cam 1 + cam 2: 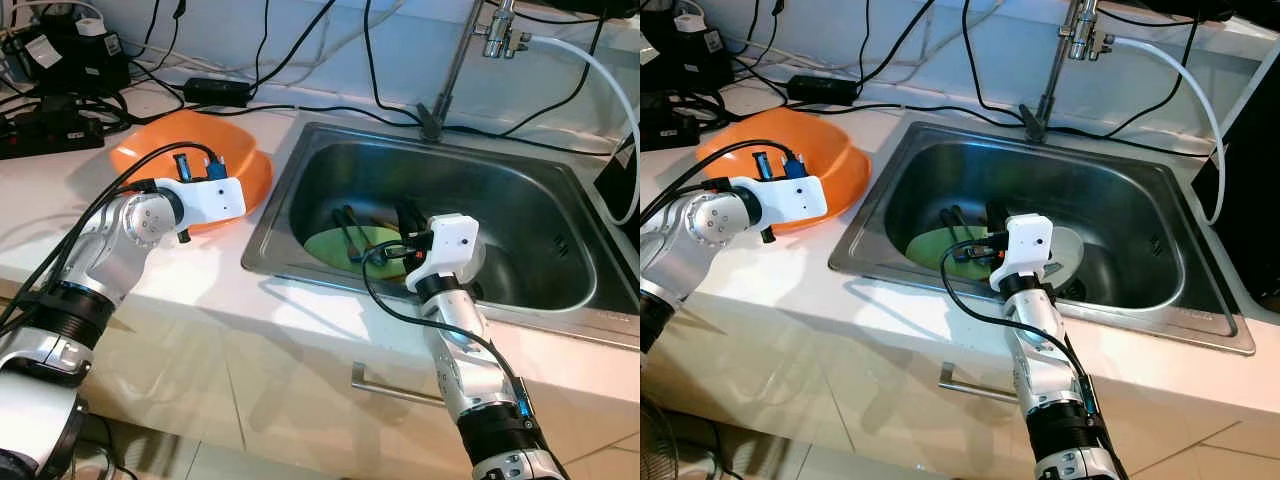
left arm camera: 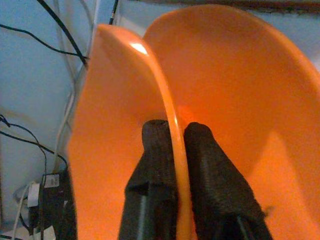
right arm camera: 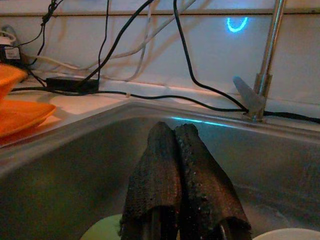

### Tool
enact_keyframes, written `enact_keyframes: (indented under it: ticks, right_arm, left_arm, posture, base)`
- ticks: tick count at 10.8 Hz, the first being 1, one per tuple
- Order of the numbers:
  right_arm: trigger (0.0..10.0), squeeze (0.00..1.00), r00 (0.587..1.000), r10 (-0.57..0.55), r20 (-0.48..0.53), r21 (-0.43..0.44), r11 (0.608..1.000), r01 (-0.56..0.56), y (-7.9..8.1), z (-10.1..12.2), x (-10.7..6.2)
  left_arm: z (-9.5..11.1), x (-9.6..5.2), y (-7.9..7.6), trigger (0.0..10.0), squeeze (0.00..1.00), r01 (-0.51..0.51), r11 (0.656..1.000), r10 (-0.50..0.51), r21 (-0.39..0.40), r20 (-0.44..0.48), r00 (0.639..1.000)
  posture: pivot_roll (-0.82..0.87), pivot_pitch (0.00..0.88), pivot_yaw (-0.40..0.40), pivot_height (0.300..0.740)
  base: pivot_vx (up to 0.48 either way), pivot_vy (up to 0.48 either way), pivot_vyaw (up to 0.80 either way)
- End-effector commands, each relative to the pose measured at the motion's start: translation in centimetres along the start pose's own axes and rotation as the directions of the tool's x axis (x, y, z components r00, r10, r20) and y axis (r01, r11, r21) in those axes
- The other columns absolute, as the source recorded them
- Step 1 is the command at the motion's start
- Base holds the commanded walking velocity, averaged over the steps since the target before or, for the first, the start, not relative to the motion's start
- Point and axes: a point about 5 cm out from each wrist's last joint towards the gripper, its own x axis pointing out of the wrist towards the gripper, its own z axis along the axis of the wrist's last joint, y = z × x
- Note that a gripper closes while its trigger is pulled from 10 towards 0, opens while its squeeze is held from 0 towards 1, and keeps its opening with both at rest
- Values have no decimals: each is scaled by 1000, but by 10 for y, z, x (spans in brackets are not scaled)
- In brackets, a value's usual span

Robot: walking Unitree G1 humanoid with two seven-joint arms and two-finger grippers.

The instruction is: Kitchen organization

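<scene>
Gripping the orange bowl (image 1: 190,160) by its rim, my left tool (image 2: 175,137) is pinching the thin edge between both black fingers while the bowl is tilted up above another orange dish on the white table (image 1: 200,290) beside the sink (image 1: 300,160). My right tool (image 3: 175,135) is hanging inside the steel sink with its fingers pressed together on nothing, just above a green plate (image 1: 345,245) and a pale plate (image 1: 1068,250) lying on the basin floor.
</scene>
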Motion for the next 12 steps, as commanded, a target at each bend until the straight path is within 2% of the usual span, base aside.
enact_keyframes:
  ticks: [1, 3, 5, 6, 7, 8, 9, 10, 11, 12]
  right_arm:
    - [10000, 0, 1000, -1, 4, -12, 1000, 1, -1, 3, 3]
    - [10000, 0, 1000, -1, 3, -10, 1000, 1, -1, 3, 4]
    - [10000, 0, 1000, 2, 2, -10, 1000, -2, 1, 3, 4]
    - [10000, 0, 1000, 1, 6, -11, 1000, -1, 1, 4, 6]
    - [10000, 0, 1000, 1, 21, 1, 1000, -1, 0, 10, 10]
    - [10000, 0, 999, -5, 40, 16, 1000, 5, -1, 16, 15]
    - [10000, 0, 999, -2, 53, 26, 1000, 1, -2, 24, 22]
    - [10000, 1000, 997, 5, 71, 40, 999, -8, -2, 32, 26]
    - [10000, 1000, 994, 36, 108, 106, 993, -48, 1, 51, 36]
    - [10000, 1000, 991, 41, 125, 154, 986, -60, 3, 61, 41]
  left_arm:
    - [4, 2, 2, 0, 0, -11, 999, 11, 30, 2, 1000]
    - [5, 1, 7, 0, 0, -63, 997, 63, 55, -3, 998]
    - [11, -3, 20, 0, 0, -161, 982, 160, 100, 21, 987]
    - [24, -9, 42, 0, 0, -341, 926, 333, 163, 74, 940]
    - [44, -13, 50, 8157, 0, -451, 878, 424, 163, 176, 888]
    - [58, -13, 46, 10000, 0, -466, 876, 429, 126, 238, 871]
    - [72, -10, 36, 10000, 0, -463, 881, 422, 97, 284, 861]
    - [78, -7, 28, 10000, 0, -454, 887, 411, 86, 305, 859]
    - [89, -4, 14, 10000, 0, -433, 899, 389, 65, 336, 858]
    - [93, -4, 9, 10000, 0, -421, 906, 379, 52, 347, 858]
  posture:
    - [236, 18, -54, 740]
    - [239, 8, -54, 740]
    - [242, 0, -54, 740]
    - [243, 0, -54, 740]
    - [243, 0, -54, 740]
    - [239, 0, -52, 740]
    - [234, 0, -50, 740]
    - [231, 1, -50, 740]
    - [227, 8, -51, 740]
    - [226, 11, -51, 740]
  base:
    - [0, 0, 0]
    - [0, 0, 0]
    - [0, 0, 0]
    - [0, 0, 0]
    - [0, 0, 0]
    - [0, 0, 0]
    - [0, 0, 0]
    - [0, 0, 0]
    - [0, 0, 0]
    - [0, 0, 0]
